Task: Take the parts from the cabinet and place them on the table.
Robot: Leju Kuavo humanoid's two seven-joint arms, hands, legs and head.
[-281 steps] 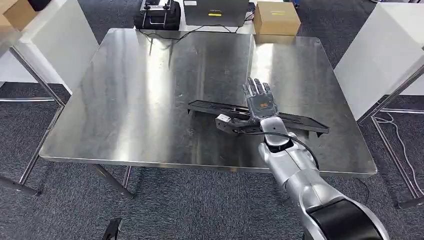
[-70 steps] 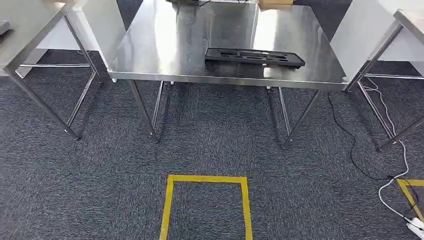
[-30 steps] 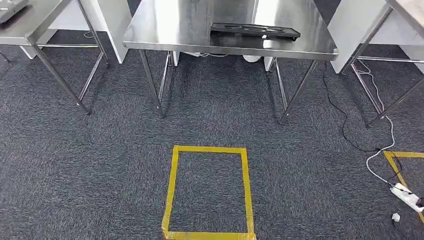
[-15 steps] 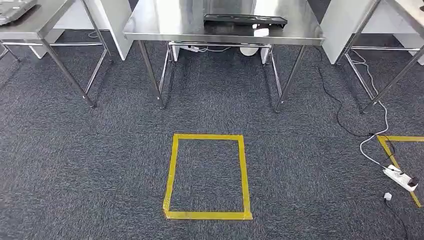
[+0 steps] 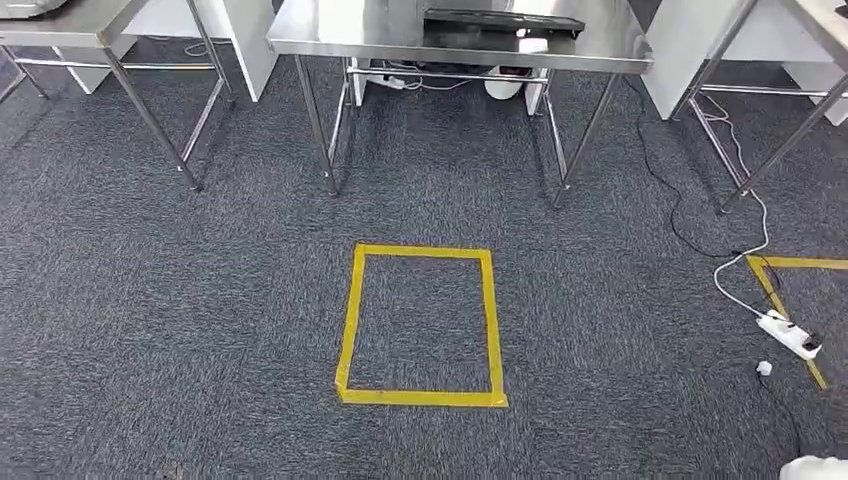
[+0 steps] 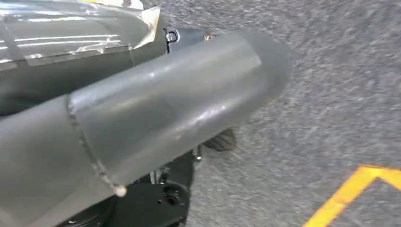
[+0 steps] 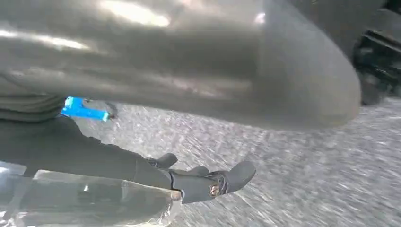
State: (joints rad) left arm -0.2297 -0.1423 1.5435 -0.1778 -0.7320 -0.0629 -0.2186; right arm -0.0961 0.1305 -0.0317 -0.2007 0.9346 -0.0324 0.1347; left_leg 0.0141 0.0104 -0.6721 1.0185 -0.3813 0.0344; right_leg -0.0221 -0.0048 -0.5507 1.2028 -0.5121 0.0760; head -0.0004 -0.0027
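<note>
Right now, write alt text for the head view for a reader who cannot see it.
A long black part lies on a steel table at the far edge of the view, across dark grey carpet. A yellow tape rectangle marks the floor nearer the camera. To the right, a white power strip and its cable lie by another yellow tape corner.

One black part (image 5: 503,21), three steel tables (image 5: 330,40), one power strip (image 5: 789,334).
</note>
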